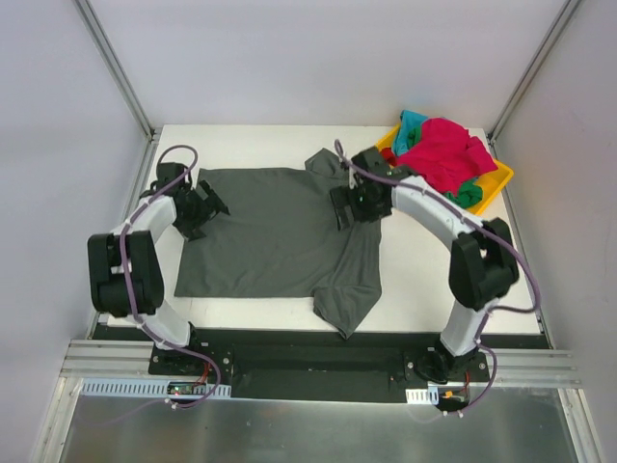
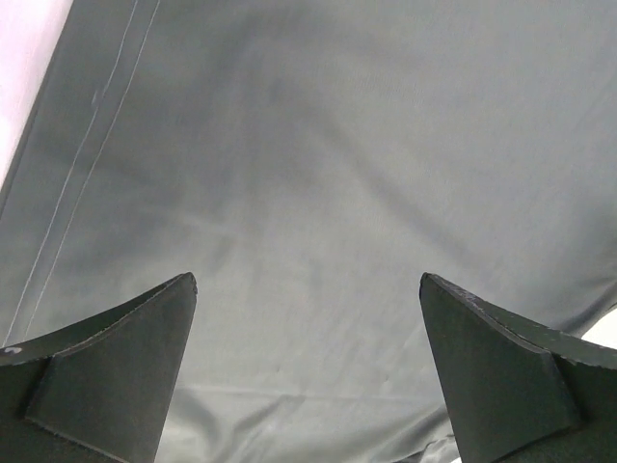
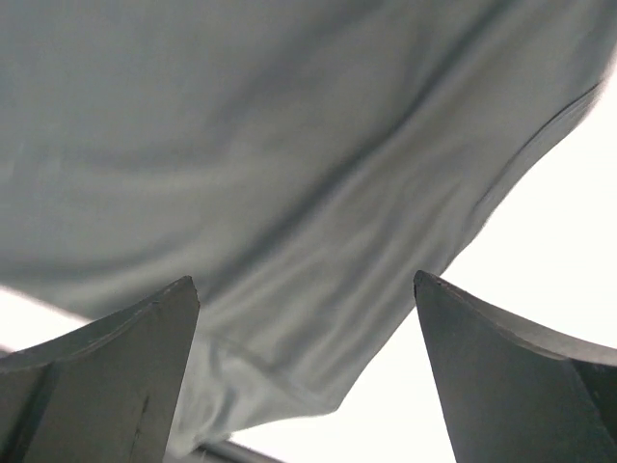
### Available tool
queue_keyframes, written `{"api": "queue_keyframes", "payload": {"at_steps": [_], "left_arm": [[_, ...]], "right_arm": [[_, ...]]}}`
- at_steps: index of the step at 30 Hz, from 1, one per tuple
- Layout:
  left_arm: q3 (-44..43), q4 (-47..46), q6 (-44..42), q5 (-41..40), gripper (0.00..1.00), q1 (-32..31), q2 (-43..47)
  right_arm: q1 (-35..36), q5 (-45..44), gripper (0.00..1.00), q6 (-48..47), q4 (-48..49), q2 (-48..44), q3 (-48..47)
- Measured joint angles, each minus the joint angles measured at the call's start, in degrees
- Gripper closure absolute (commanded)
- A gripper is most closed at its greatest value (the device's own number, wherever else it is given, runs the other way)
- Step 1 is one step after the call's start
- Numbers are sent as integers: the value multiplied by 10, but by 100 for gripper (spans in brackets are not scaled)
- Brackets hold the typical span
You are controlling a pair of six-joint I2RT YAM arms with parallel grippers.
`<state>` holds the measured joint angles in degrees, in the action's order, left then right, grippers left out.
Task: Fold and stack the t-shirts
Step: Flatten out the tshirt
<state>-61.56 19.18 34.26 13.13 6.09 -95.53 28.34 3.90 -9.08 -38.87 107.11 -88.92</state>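
Observation:
A dark grey t-shirt lies spread on the white table, with one sleeve reaching the front edge near the middle. My left gripper is open and empty at the shirt's left edge; its wrist view shows flat grey cloth between the open fingers. My right gripper is open and empty over the shirt's right part, near the collar. Its wrist view shows rumpled grey cloth and bare table beyond the hem.
A yellow bin at the back right holds a heap of red, teal and green shirts. White table lies to the right of the shirt. Walls stand close on both sides and at the back.

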Motion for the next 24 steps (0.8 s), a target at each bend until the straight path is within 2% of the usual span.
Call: {"api": "queue_keyframes", "payload": {"at_steps": [5, 9, 17, 24], "left_arm": [[95, -6, 9, -2, 1, 0, 85], [128, -5, 9, -17, 1, 0, 78], [84, -20, 22, 0, 1, 4, 21], [16, -28, 26, 3, 1, 4, -39]], "right_arm": [[59, 42, 4, 64, 57, -109, 196], [59, 60, 4, 97, 89, -101, 273], [19, 62, 4, 114, 113, -71, 264], [-35, 64, 4, 96, 110, 7, 162]]}}
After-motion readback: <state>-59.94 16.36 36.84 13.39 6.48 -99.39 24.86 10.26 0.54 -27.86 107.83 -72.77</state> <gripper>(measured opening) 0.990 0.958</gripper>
